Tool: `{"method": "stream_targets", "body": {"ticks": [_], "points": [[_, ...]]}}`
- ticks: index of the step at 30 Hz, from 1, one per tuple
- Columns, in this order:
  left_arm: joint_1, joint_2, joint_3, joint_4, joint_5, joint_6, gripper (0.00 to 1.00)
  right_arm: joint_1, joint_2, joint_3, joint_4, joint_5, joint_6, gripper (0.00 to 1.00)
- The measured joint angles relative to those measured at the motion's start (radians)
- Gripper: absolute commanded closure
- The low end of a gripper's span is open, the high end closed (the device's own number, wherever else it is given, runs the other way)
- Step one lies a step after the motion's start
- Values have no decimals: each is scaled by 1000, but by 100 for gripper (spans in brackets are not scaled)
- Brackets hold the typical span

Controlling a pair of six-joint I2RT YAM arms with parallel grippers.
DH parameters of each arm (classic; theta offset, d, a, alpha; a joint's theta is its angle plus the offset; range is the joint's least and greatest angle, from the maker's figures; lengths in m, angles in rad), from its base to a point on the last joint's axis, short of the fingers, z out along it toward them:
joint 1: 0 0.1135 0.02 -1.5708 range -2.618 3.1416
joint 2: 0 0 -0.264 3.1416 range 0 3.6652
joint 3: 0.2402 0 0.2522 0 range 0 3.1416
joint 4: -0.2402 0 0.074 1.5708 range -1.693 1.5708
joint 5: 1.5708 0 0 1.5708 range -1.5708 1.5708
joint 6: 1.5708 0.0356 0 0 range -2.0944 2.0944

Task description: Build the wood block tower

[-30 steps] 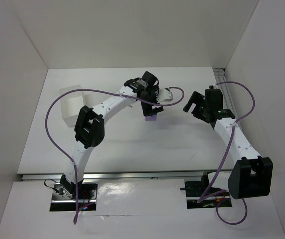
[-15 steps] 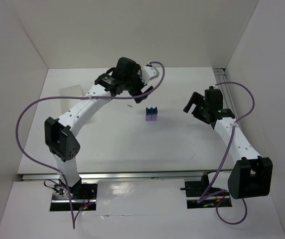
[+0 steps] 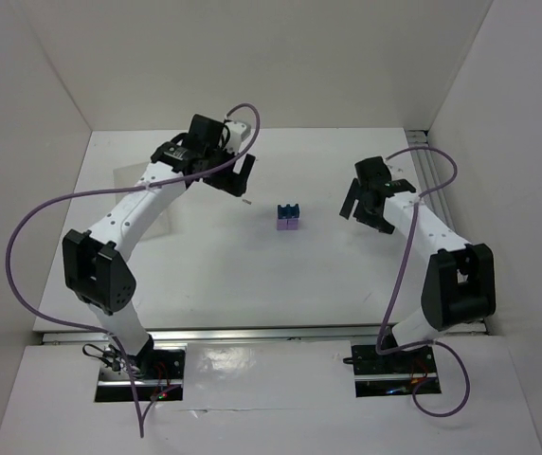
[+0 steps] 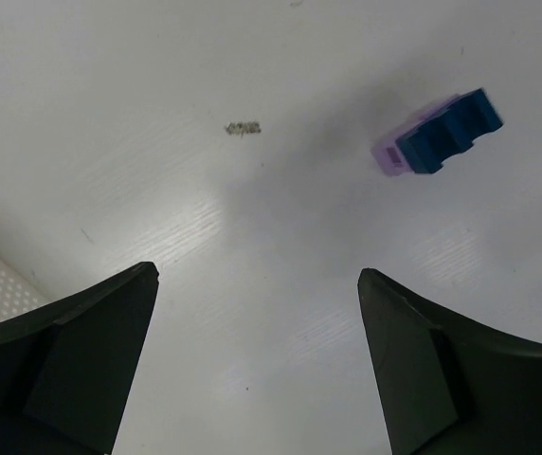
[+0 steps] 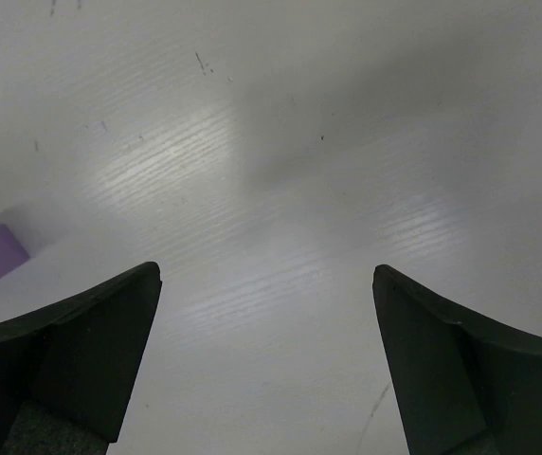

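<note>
The wood block tower is seen standing near the middle of the white table, with a dark blue notched block resting on a light-purple block. The left gripper is held above the table to the tower's left, its jaws spread wide with nothing between them. The right gripper is held to the tower's right, likewise spread and empty. The tower is touched by neither.
</note>
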Motion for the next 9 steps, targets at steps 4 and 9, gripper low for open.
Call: {"method": "stream_targets", "body": {"ticks": [4, 9], "points": [[-15, -77, -129, -6, -97, -33, 0, 27, 23, 2, -25, 30, 7, 0], [-28, -206, -277, 8, -213, -84, 0, 51, 23, 2, -24, 42, 10, 0]]}}
